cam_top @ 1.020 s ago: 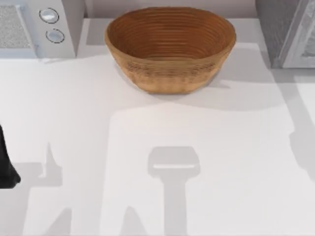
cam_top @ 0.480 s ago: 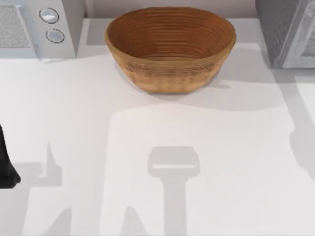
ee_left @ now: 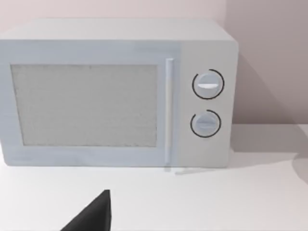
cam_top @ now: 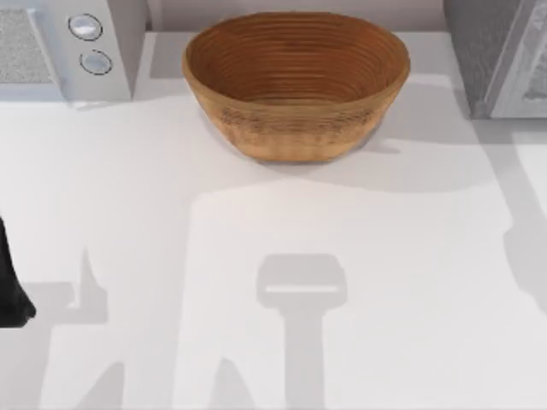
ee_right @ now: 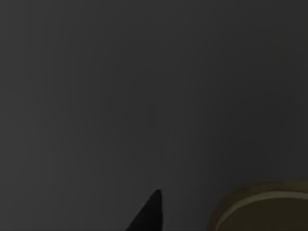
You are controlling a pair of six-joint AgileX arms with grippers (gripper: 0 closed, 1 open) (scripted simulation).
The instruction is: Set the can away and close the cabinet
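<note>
Showing at lower right of the dark right wrist view: what may be the can (ee_right: 262,207), gold lid (rigid, light, smooth-walled); grip the sides. Right gripper's hold cannot be told.

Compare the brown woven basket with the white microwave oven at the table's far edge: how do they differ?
The brown woven basket is round, ribbed and open-topped; the white microwave oven is boxy and smooth, its door shut. The basket stands mid-table, the microwave at the far left corner. Both rest upright on the white table.
</note>
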